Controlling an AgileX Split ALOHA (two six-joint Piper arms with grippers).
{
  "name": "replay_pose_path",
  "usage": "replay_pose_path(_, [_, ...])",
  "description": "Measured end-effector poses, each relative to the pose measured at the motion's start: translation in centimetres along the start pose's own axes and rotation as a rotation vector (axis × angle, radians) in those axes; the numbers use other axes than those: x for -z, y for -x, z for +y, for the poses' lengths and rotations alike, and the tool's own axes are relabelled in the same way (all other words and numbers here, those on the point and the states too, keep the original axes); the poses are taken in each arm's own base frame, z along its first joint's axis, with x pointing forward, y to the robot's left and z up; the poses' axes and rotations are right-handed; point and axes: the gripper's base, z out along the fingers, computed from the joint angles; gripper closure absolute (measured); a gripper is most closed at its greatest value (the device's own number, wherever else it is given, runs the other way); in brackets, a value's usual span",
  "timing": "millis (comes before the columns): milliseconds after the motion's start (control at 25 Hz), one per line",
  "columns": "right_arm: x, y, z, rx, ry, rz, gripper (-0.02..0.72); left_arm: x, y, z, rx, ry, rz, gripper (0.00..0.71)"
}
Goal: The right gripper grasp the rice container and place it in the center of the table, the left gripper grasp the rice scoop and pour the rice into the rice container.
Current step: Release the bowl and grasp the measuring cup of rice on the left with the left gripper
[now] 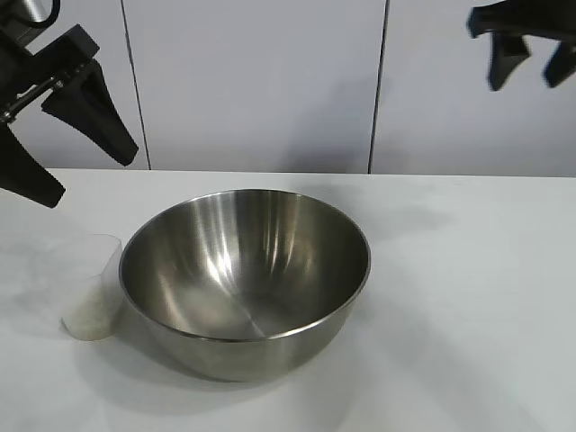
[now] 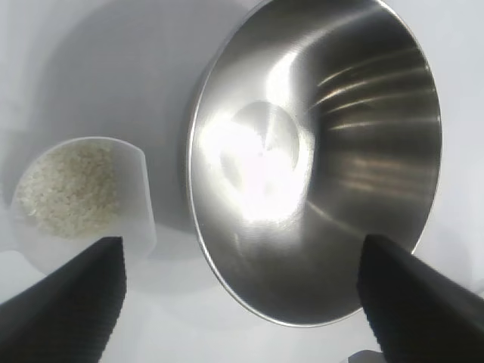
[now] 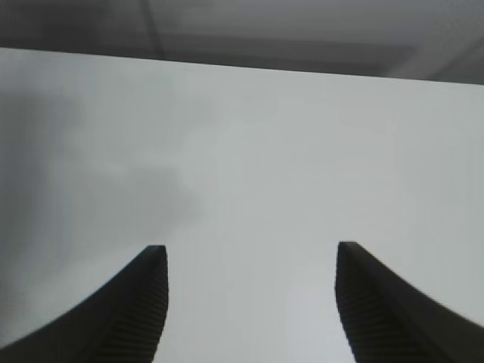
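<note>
The steel bowl (image 1: 245,281) sits mid-bench (image 1: 468,306), the cup (image 1: 93,299) of rice (image 2: 66,187) beside it toward the left edge. Left gripper (image 1: 83,153) hovers above, fingers spread; right gripper (image 1: 533,61) raised, fingers spread.

The rice container (image 1: 245,281) sat on the table (image 1: 468,297), below and to the right of the left gripper (image 1: 85,166) and below, well left of the right gripper (image 1: 531,61). The rice scoop (image 1: 94,300) stood almost directly beneath the left gripper, just left of the container, with the rice (image 2: 68,189) in it.
</note>
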Motion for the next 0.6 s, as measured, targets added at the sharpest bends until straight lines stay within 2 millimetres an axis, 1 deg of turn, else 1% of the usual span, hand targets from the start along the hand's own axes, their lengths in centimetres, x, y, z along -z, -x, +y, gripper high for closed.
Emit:
replay_pose_path(80, [1.6,-0.9,-3.5,-0.066,-0.09,0.043,0.261,0.0,0.0,0.0,0.0,0.0,0.0,0.107])
replay_pose_path(160, [4.0,-2.0,-6.3,-0.153,-0.15,0.084,0.261,0.0,0.0,0.0,0.0,0.0,0.0,0.107])
replay_pose_path(240, [6.7,-3.2,-8.3,-0.225,-0.196,0.099,0.261,0.0,0.0,0.0,0.0,0.0,0.0,0.107])
replay_pose_path(280, [8.3,-3.9,-8.7,-0.251,-0.21,0.094,0.261,0.0,0.0,0.0,0.0,0.0,0.0,0.107])
replay_pose_path(360, [11.7,-5.2,-9.0,-0.282,-0.221,0.061,0.261,0.0,0.0,0.0,0.0,0.0,0.0,0.107])
replay_pose_path(440, [15.6,-6.9,-8.5,-0.307,-0.206,-0.015,0.261,0.0,0.0,0.0,0.0,0.0,0.0,0.107])
replay_pose_path(520, [19.4,-8.9,-7.5,-0.326,-0.163,-0.098,0.261,0.0,0.0,0.0,0.0,0.0,0.0,0.107])
replay_pose_path(600, [23.2,-11.7,-6.1,-0.342,-0.095,-0.204,0.261,0.0,0.0,0.0,0.0,0.0,0.0,0.107])
